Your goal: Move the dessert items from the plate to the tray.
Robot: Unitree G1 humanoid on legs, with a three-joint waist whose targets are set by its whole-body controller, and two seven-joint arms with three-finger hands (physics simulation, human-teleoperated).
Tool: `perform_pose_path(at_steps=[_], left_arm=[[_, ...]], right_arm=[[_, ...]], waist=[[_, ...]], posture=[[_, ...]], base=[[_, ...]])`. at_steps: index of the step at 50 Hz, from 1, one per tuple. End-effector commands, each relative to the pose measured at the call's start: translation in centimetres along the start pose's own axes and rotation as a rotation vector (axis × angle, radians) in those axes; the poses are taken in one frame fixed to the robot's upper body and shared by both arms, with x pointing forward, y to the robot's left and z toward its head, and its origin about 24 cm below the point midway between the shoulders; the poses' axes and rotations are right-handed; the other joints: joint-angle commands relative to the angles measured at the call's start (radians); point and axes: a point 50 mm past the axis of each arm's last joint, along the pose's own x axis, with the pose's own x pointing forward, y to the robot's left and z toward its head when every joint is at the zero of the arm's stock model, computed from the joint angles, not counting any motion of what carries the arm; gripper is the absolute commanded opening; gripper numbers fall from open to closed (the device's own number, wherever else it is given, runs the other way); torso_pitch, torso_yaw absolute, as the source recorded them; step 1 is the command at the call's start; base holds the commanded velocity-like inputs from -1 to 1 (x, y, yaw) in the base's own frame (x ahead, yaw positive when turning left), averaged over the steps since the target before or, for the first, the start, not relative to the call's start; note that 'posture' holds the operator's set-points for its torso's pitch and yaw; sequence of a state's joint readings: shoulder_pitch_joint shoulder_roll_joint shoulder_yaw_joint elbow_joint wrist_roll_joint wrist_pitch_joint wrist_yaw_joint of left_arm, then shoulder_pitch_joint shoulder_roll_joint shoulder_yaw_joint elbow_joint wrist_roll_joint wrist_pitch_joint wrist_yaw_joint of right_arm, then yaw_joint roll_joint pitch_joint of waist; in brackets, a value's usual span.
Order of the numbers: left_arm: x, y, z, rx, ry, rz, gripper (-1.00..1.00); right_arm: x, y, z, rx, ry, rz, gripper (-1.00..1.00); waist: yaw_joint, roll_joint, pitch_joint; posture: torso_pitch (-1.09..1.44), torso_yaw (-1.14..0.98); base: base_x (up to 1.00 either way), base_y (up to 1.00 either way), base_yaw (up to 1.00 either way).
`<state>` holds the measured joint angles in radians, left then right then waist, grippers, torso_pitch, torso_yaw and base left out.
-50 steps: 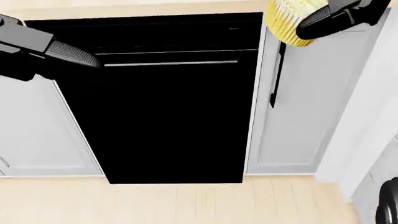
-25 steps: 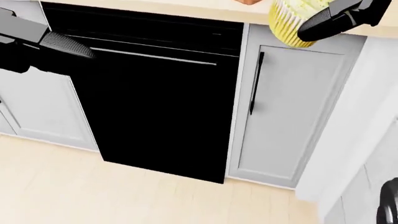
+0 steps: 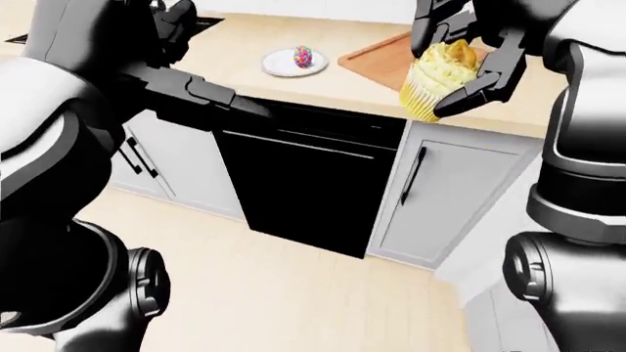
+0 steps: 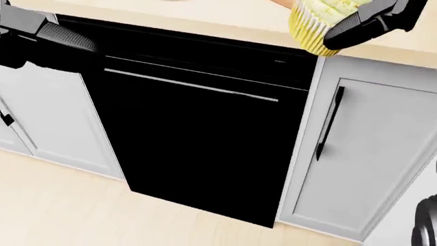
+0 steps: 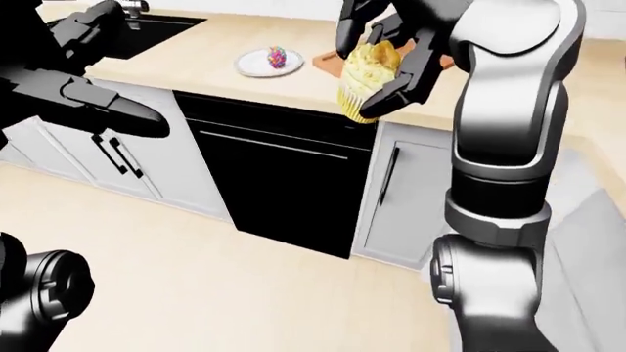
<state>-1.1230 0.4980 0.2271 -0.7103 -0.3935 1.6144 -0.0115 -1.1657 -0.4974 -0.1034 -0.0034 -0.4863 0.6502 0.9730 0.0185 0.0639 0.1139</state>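
Note:
A yellow cupcake (image 3: 432, 79) in a pale paper liner is held in the air by my right hand (image 3: 452, 67), whose fingers close round it, short of the counter's near edge. Beyond it on the counter lies a brown tray (image 3: 370, 61), partly hidden by the hand. To the tray's left stands a white plate (image 3: 282, 66) with a small sprinkled dessert (image 3: 303, 55) on it. My left hand (image 5: 125, 111) hangs with fingers stretched out and nothing in it, at the left in front of the cabinets, above counter height.
A black dishwasher (image 3: 308, 187) with a silver bar handle sits under the counter (image 3: 235, 51). White cabinet doors with black handles (image 3: 415, 176) flank it. A dark sink (image 5: 156, 29) lies at the counter's left. Light wood floor (image 3: 293, 293) spreads below.
The whole head view has shifted, so the camera moved: dishwasher and cabinet handle now sit further right and lower. The cupcake stays in my right hand at the top right.

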Motion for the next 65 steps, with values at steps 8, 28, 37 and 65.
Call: perform_pose_path(at_steps=[8, 28, 37, 65], left_arm=[[0.0, 0.3, 1.9, 0.023, -0.052, 0.003, 1.0], [-0.2, 0.5, 2.5, 0.033, -0.066, 0.0, 1.0], [-0.3, 0.3, 2.3, 0.035, -0.063, -0.003, 1.0], [-0.4, 0.2, 1.8, 0.028, -0.055, -0.005, 1.0]], right_arm=[[-1.6, -2.0, 1.3, -0.042, -0.043, -0.084, -1.0], [-2.2, -2.4, 1.6, 0.0, -0.054, -0.089, -1.0], [-2.0, -2.0, 1.3, -0.015, -0.052, -0.079, -0.99], [-1.8, -1.7, 1.3, -0.039, -0.053, -0.079, -1.0]], waist=[[-0.062, -0.176, -0.041], [-0.033, -0.085, -0.094], [-0.054, -0.047, -0.006], [-0.004, -0.125, -0.044]], posture=[[0.0, 0.0], [0.0, 0.0], [0.0, 0.0], [0.0, 0.0]], base=[[0.0, 0.0, 0.0], [0.25, -0.08, -0.48], [0.0, -0.11, -0.22], [0.07, -0.16, 0.0]])
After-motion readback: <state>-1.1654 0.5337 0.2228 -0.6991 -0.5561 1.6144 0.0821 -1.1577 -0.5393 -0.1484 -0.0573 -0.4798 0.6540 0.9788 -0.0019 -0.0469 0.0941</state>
